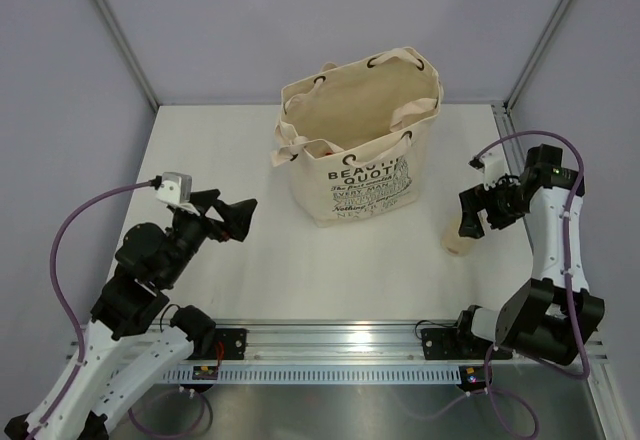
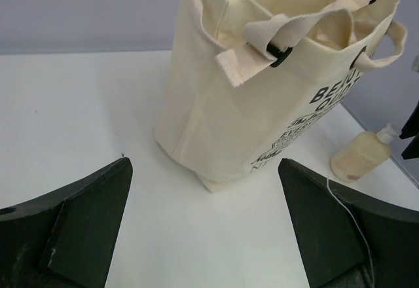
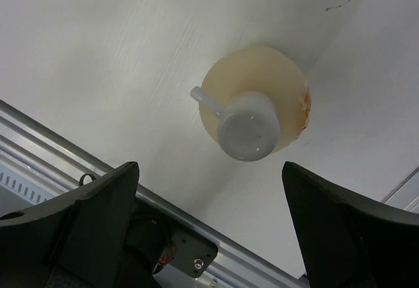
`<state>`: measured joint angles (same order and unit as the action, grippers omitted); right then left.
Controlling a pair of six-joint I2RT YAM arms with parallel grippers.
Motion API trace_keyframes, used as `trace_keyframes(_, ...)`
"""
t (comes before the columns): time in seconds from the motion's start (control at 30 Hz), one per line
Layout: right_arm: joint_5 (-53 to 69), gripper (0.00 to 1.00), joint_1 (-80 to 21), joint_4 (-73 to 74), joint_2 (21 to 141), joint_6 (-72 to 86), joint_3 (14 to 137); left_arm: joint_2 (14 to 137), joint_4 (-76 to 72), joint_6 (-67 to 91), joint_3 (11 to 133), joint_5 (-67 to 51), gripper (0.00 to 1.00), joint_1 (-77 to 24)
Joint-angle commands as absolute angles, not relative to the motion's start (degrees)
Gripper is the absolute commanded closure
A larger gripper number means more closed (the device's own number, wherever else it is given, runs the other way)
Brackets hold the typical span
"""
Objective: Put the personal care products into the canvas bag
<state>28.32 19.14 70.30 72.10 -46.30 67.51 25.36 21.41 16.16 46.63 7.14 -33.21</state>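
The canvas bag (image 1: pixel 360 175) stands upright and open at the back middle of the table, cream with black lettering; the left wrist view shows it too (image 2: pixel 249 105). Something small and reddish shows inside it (image 1: pixel 322 147). A beige pump bottle (image 1: pixel 459 234) stands upright on the table right of the bag, and from the left wrist it appears far right (image 2: pixel 362 157). My right gripper (image 1: pixel 473 217) hovers open just above it; the right wrist view looks down on the bottle (image 3: pixel 288 85), which lies beyond the gripper (image 3: pixel 211 170) with nothing between its fingers. My left gripper (image 1: pixel 232 216) (image 2: pixel 204 165) is open and empty, left of the bag.
An aluminium rail (image 1: pixel 330 335) runs along the table's near edge, close below the bottle in the right wrist view (image 3: pixel 59 141). Grey walls close the table at the back and sides. The bag's flat handles (image 2: pixel 281 36) droop over its rim.
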Motion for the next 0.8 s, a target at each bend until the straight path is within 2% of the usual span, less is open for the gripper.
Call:
trace_keyframes(0.0,25.14,0.01,18.72,63.38,74.35,-44.49,68.03,24.52,19.78,19.07,45.35,9.93,0.01,-33.05)
trace_keyframes(0.13,19.87,0.00,18.19,59.77,79.09,-39.47,67.94,25.49,19.60,18.90,45.00,9.49,0.01,-33.05)
trace_keyframes(0.4,20.47,0.00,15.82,49.93,82.70,-31.91,63.64,27.51,16.61,20.30,42.63,8.44,0.01,-33.05)
trace_keyframes(0.77,20.13,0.01,12.04,45.44,88.33,-32.60,61.26,31.46,14.50,21.44,42.98,7.12,0.01,-33.05)
